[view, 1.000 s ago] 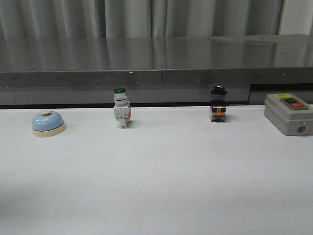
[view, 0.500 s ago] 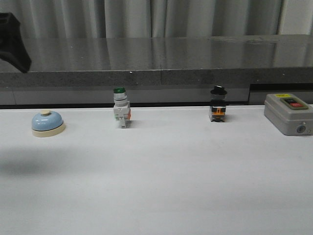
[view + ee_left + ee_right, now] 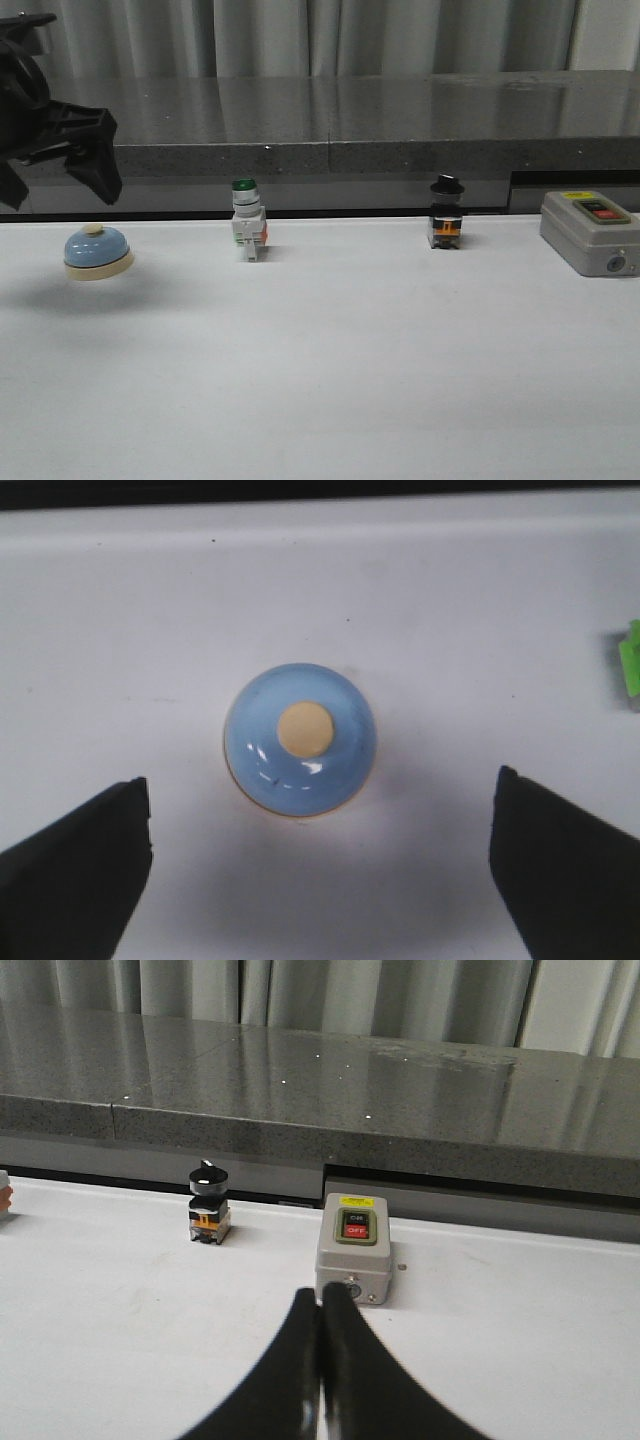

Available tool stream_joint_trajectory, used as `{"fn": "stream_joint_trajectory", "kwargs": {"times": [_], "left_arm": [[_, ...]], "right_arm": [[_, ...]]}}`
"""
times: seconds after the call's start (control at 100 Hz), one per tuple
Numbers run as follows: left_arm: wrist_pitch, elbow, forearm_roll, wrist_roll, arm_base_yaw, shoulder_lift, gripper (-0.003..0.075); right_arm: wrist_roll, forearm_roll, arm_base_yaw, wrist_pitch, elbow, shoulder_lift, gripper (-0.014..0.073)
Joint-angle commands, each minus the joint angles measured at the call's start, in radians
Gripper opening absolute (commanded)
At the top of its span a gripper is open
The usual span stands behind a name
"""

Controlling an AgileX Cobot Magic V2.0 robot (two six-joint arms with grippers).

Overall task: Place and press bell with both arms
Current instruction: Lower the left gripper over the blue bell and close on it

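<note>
At far left, the left gripper (image 3: 320, 865) hangs above the light-blue bell (image 3: 97, 250), its jaws spread wide and holding nothing; the bell sits on the white table (image 3: 330, 370) near the far edge. To the right stand a green-capped switch (image 3: 248, 221), a black-knobbed switch (image 3: 446, 213) and a grey button box (image 3: 590, 232). The right gripper (image 3: 320, 1360) has its fingers pressed together, empty.

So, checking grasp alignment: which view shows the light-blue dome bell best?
The left wrist view: the light-blue dome bell sits centred between open fingers. The front view shows it small; the right wrist view misses it.
</note>
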Motion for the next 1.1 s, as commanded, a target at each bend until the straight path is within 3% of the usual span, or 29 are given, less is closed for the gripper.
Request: {"fn": "stream_joint_trajectory", "kwargs": {"times": [0.0,0.92,1.09], "left_arm": [[-0.055,-0.048,-0.010,0.008,-0.009,-0.013,0.0640],[-0.079,-0.137,0.000,0.008,-0.009,0.186,0.0637],[-0.082,-0.144,0.000,0.008,-0.009,0.186,0.0552]], "right_arm": [[-0.002,-0.010,-0.007,-0.083,-0.014,-0.019,-0.0060],[-0.002,-0.010,-0.007,-0.083,-0.014,-0.019,-0.0060],[-0.002,-0.010,-0.007,-0.083,-0.014,-0.019,-0.0060]]}}
